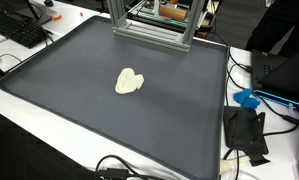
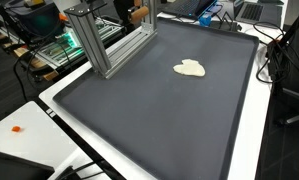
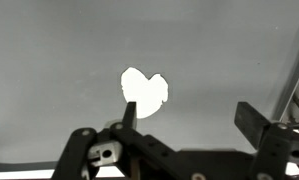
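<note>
We see our hand [image 3: 187, 115] released, fingers wide, well above the cream heart-shaped piece [image 3: 145, 92] on the dark mat [image 1: 79, 70], aluminium frame [image 1: 149, 36] standing well beyond that piece.

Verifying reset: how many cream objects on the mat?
1. The cream lump lies near the middle of the dark mat, ahead of the open gripper in the wrist view. None seems hidden.

I see a pale cream lump [image 1: 130, 82], plain and unpatterned, in the middle of the mat [image 1: 79, 115], which is an even dark grey. At the mat's far edge the frame [image 1: 149, 25] is silver. Off one side of the mat lies a bright blue piece [image 1: 247, 99], off the opposite corner a black keyboard [image 1: 19, 28]. Around the mat the table [image 1: 14, 112] is white. My gripper [image 3: 189, 115] is black.
</note>
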`<state>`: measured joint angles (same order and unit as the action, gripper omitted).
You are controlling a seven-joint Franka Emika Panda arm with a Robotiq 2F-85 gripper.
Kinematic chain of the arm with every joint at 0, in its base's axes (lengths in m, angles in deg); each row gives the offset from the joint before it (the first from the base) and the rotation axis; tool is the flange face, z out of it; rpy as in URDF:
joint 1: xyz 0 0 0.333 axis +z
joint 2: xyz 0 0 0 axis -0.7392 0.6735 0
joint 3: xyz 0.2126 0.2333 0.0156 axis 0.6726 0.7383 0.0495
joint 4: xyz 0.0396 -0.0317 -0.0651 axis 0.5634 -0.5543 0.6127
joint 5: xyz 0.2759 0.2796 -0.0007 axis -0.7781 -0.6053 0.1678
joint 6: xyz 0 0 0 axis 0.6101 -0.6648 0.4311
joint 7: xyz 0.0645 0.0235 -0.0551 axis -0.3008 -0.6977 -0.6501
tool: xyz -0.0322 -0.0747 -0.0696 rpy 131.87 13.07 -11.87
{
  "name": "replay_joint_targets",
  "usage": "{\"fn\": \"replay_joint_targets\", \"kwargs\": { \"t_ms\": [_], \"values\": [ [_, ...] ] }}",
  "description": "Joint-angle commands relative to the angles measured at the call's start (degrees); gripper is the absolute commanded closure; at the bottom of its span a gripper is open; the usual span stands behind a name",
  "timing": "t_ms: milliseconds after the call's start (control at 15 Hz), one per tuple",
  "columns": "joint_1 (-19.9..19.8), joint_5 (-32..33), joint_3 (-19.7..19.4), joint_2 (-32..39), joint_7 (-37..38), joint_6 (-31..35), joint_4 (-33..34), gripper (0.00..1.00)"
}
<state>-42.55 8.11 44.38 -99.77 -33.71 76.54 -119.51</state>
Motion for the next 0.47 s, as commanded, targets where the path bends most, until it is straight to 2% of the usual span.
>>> {"fn": "replay_joint_targets", "kwargs": {
  "t_ms": [0,400],
  "values": [
    [0.12,0.02,-0.43,1.34,0.05,0.67,0.40,0.00],
    [0.16,0.02,-0.53,2.05,0.03,1.00,0.86,0.00]
  ]
}}
